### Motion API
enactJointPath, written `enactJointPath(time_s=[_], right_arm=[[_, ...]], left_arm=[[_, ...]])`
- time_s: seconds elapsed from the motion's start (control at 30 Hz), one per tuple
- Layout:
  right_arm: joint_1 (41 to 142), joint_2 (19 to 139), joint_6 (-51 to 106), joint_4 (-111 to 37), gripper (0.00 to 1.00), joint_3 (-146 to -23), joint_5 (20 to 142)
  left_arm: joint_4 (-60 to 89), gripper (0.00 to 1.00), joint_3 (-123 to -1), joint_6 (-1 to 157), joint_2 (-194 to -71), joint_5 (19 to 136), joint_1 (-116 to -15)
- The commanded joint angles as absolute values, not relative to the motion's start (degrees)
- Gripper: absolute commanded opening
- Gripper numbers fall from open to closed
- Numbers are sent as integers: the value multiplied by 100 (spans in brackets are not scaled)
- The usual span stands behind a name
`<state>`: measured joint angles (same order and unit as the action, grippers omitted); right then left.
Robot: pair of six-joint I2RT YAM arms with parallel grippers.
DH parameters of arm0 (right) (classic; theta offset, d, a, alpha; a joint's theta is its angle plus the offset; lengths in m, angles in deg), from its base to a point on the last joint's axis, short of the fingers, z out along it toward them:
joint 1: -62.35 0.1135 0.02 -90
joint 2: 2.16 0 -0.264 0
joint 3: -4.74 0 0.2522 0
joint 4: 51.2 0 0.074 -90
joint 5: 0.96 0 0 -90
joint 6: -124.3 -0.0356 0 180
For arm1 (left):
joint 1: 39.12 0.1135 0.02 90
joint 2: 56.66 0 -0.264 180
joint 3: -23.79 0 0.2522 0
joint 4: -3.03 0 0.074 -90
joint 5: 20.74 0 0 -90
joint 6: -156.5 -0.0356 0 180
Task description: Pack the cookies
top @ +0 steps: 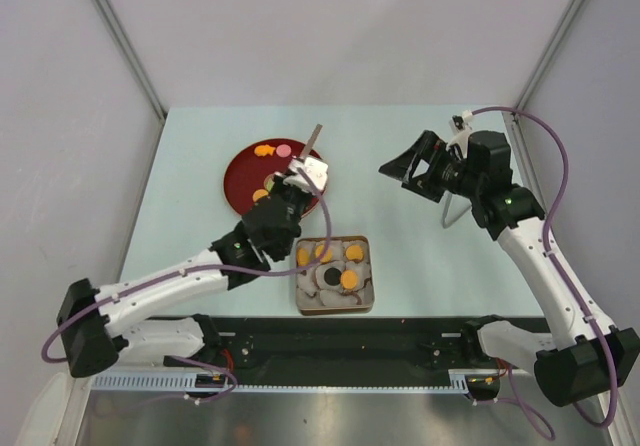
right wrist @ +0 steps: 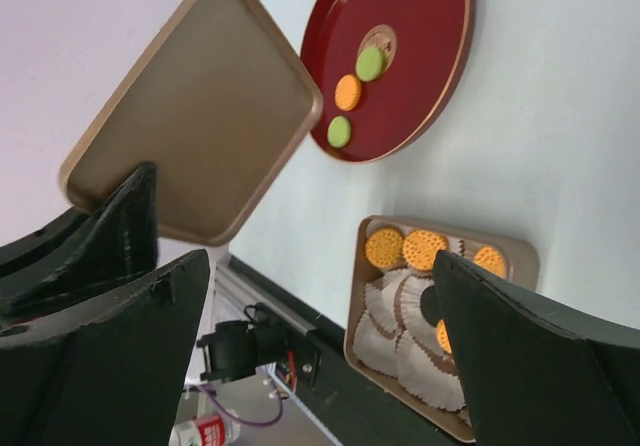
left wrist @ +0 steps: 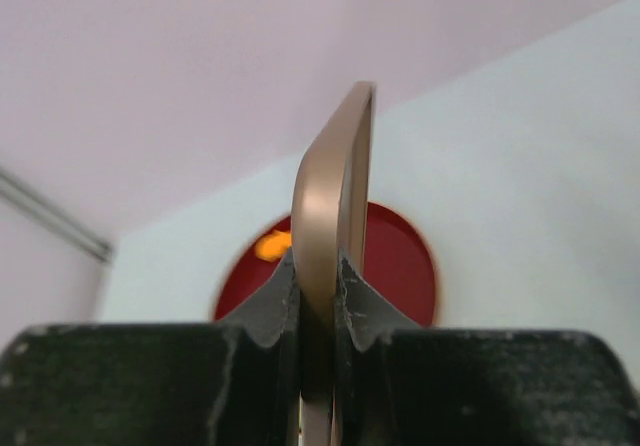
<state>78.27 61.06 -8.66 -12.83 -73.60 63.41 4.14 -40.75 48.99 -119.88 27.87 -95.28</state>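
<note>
Gold square metal lid (right wrist: 190,106), pinched upright in left gripper (left wrist: 318,276); right gripper (top: 412,176) wide, empty. We judge: lay it flat on near gold tin (top: 335,310) of round orange cookies (top: 350,280).

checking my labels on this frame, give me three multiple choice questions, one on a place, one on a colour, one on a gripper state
1. Where is the tin relative to the red plate?
A) on top of it
B) apart from it, nearer the arm bases
C) beyond it, at the far table edge

2. What colour is the lid?
A) tan-gold
B) blue
C) black

3. What state is the left gripper in?
A) open and empty
B) shut on the lid
C) shut on a cookie

Answers:
1 B, the top view shows the tin clear of the plate and closer to the bases.
2 A, both wrist views show a tan-gold surface.
3 B, the left wrist view shows both fingers pressed against the lid's edge.
</note>
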Motion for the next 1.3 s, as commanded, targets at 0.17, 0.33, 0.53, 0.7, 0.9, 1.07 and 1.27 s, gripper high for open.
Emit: enactJointPath(time_s=[0.17, 0.33, 0.53, 0.7, 0.9, 1.07, 1.27], right_arm=[[8150, 6051, -982, -1502, 100, -7388, 6432], [7880, 6059, -850, -1573, 100, -7388, 6232], [7589, 6384, -789, -1678, 100, -7388, 5714], [7737, 6779, -604, -1616, 95, -7415, 5529], [8027, 6956, -674, -2081, 86, -7415, 5441], [8125, 7087, -806, -2337, 65, -7415, 5326], [8221, 7228, -771, -2293, 18, -7415, 5405]], left_arm=[[-6531, 1, -3602, -1590, -14032, 720, -10941], [-8152, 0, -3585, -3086, -14999, 1046, -11452], [-8200, 0, -3550, -3597, -15281, 1239, -11734], [-8200, 0, -3435, -3694, -15220, 1309, -11866], [-8200, 0, -3374, -3616, -15167, 1354, -11980], [-8200, 0, -3374, -3589, -15176, 1354, -12068], [-8200, 7, -3409, -3510, -15229, 1283, -12104]])
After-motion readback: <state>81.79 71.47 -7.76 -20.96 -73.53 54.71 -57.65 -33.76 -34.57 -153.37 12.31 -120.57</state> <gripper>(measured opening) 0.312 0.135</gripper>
